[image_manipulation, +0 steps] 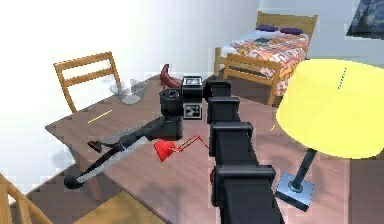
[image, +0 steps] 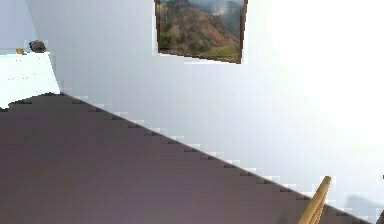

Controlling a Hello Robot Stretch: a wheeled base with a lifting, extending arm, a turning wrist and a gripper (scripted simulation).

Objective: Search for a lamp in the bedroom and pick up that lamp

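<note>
The arm (image_manipulation: 235, 150) reaches out over a wooden table (image_manipulation: 120, 135), in my judgement because the search has brought the robot alongside a surface here that carries objects. The gripper (image_manipulation: 166, 106) sits above the tabletop's middle. Its dark, open fingers reach left from the wrist, and a small red jointed object (image_manipulation: 168, 150) lies on the wood near them. The lamp (image_manipulation: 335, 108), with a broad yellow shade, stands upright on a dark square base at the arm side view's right. It appears to rest on the table's end, though this is not certain. It is on the opposite side of the arm from the gripper and well apart from it. A chair (image_manipulation: 88, 75) is drawn up to the table's far edge, and a bed (image_manipulation: 275, 45) lies beyond. In the forward view, a landscape painting (image: 200, 30) hangs on the wall above bare floor.
</note>
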